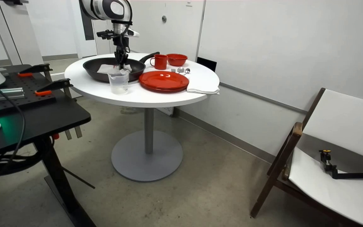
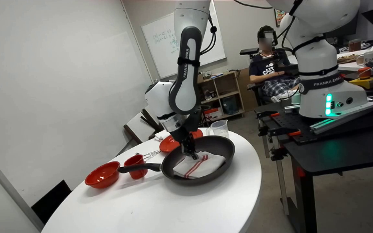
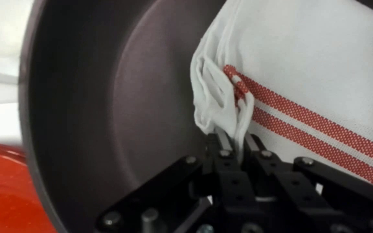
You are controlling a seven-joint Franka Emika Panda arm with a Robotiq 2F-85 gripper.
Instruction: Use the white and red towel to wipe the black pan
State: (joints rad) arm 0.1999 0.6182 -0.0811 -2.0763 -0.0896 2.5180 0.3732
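Observation:
The black pan (image 2: 220,146) sits on the round white table, its handle (image 2: 141,167) reaching over beside the red mug and bowl. Inside it lies the white and red towel (image 2: 206,166), fairly flat, with red stripes. My gripper (image 3: 237,139) points down into the pan and is shut on a bunched fold of the towel, seen in the wrist view. The rest of the towel (image 3: 309,42) spreads to the right there, while bare pan floor (image 3: 151,84) shows to the left. In an exterior view the gripper (image 1: 120,66) is partly behind the clear measuring cup.
A clear measuring cup (image 1: 118,84) stands close beside the pan. Red plates (image 1: 164,80), a red mug (image 1: 160,62), a red bowl (image 1: 177,59) and metal utensils (image 1: 181,70) are near it. A white cloth (image 1: 203,89) hangs slightly over the table edge.

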